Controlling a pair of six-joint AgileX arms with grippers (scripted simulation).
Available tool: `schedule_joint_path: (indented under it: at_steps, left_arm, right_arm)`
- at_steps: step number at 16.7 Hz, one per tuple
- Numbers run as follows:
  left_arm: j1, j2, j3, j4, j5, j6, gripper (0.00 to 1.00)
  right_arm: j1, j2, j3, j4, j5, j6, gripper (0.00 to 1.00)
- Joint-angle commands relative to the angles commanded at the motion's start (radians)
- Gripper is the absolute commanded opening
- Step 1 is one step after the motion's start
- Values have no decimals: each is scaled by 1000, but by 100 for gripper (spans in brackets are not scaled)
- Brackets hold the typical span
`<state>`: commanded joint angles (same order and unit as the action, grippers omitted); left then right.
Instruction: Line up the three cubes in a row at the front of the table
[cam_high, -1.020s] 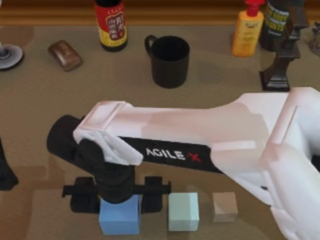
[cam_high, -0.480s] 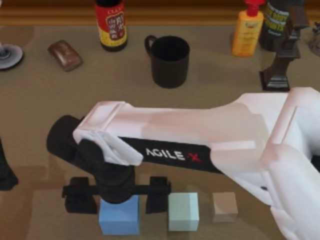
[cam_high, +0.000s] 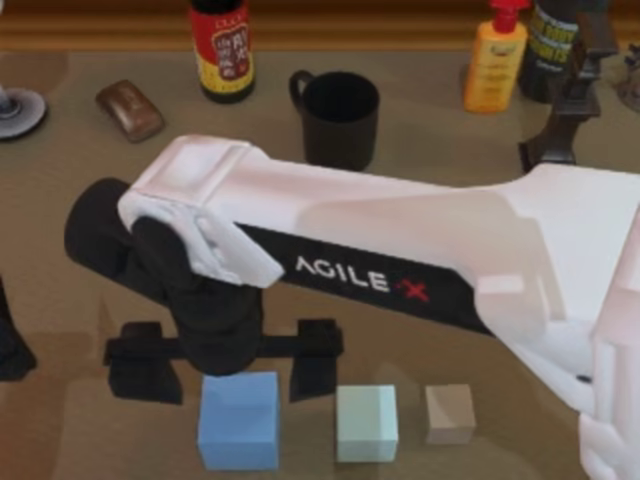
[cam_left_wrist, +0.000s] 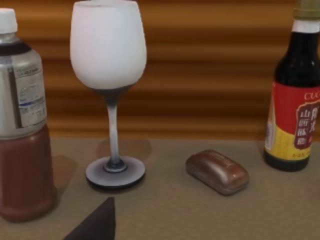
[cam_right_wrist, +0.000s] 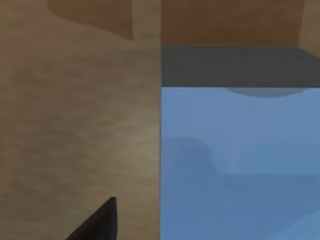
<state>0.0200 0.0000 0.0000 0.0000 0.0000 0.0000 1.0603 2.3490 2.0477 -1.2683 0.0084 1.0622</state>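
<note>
Along the front edge of the counter (cam_high: 90, 250), at the six o'clock side of the top view, the three cubes are set in a row: the sky-blue cube (cam_high: 238, 421) at the left, the mint-white cube (cam_high: 367, 423) in the middle and the beige cube (cam_high: 450, 413) at the right, each parted from its neighbour by a strip of bare surface. Open room is left at nine o'clock of the blue cube and at three o'clock of the beige one. The right pincer (cam_high: 225, 362) is held just beyond the blue cube, toward twelve o'clock, with its two black fingers spread wide to either side; nothing is gripped and the cube is not touched by them. The white right arm (cam_high: 420, 260) is stretched across the middle of the counter from the right side. In the right wrist view the blue cube's face is seen close up beside woven tan surface. The far edge is crowded: a brown rounded lump (cam_high: 130, 108), a soy sauce bottle (cam_high: 222, 48), a black mug (cam_high: 337, 120), a yellow bottle (cam_high: 495, 60) and a dark stand (cam_high: 562, 110). The left pincer is parked at the left edge; whether it is open cannot be told. A wine glass (cam_left_wrist: 109, 90) is shown in its wrist view.
</note>
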Motion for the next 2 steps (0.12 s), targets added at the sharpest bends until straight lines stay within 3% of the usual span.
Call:
schedule_joint_path:
  at_steps: [2]
  left_arm:
    - [0,0,0,0,0,0,100]
  right_arm:
    - [-1,-8,15,-17,1,-1,100]
